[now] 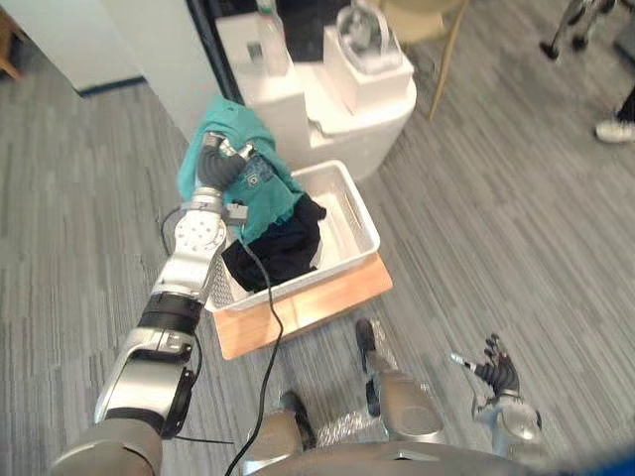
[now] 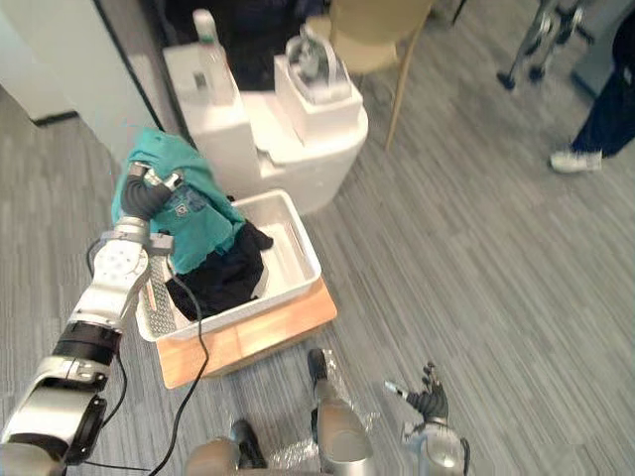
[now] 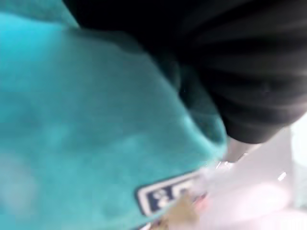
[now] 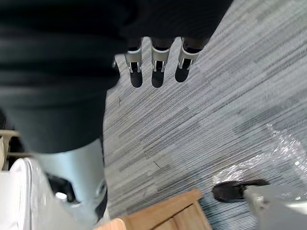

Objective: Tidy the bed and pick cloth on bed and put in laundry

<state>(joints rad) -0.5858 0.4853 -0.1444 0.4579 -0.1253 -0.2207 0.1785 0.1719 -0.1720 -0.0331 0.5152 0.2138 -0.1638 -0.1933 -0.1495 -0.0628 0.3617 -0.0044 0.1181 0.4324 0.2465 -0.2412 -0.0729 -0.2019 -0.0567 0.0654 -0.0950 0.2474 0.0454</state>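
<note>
Teal cloth, label unreadable | left hand fingers gripping it at white basket | right hand fingers relaxed

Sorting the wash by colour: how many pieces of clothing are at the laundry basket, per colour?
teal cloth: 1, gripped by the left hand above the basket
black cloth: 1, lying in the basket
Total: 2
</note>
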